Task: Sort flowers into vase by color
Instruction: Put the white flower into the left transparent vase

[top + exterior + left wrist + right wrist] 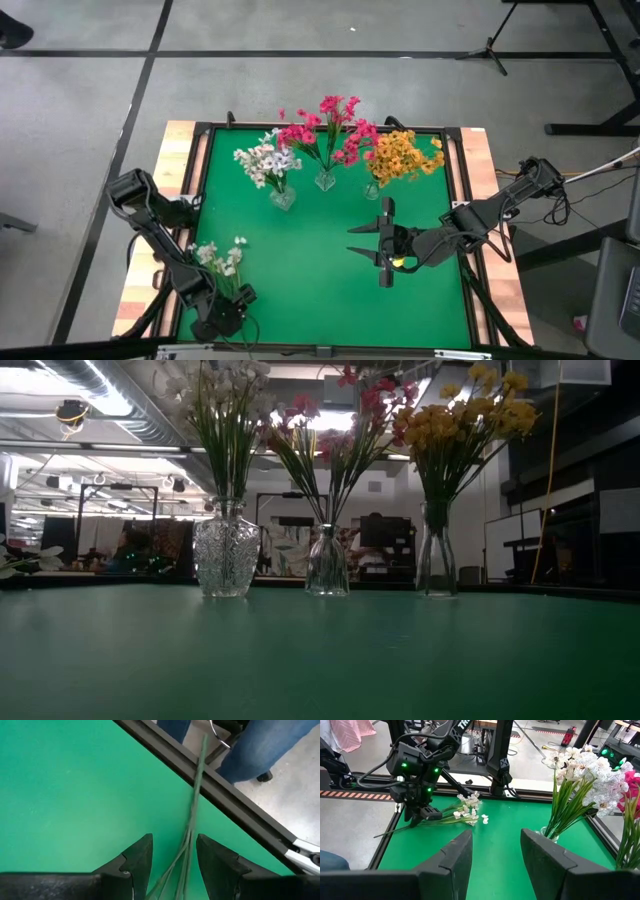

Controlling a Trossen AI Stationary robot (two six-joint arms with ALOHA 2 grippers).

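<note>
Three glass vases stand in a row at the far side: white flowers [268, 160] in the left one [226, 550], pink flowers [325, 128] in the middle one [327, 562], and yellow-orange flowers [402, 156] in the right one [436, 565]. One white sprig [465, 811] lies flat on the green mat near the left front corner. Its stems [192, 815] reach out over the table's edge. My left gripper [172, 855] is low over it and open, one finger on either side of the stems, not closed on them. My right gripper [496, 852] hangs open and empty above the mat's right half [385, 245].
A black frame [235, 805] borders the green mat [300, 270], with wooden boards outside it. A person's jeans-clad legs [270, 745] stand just beyond the near-left edge. Bare mat lies between the vases and the front edge.
</note>
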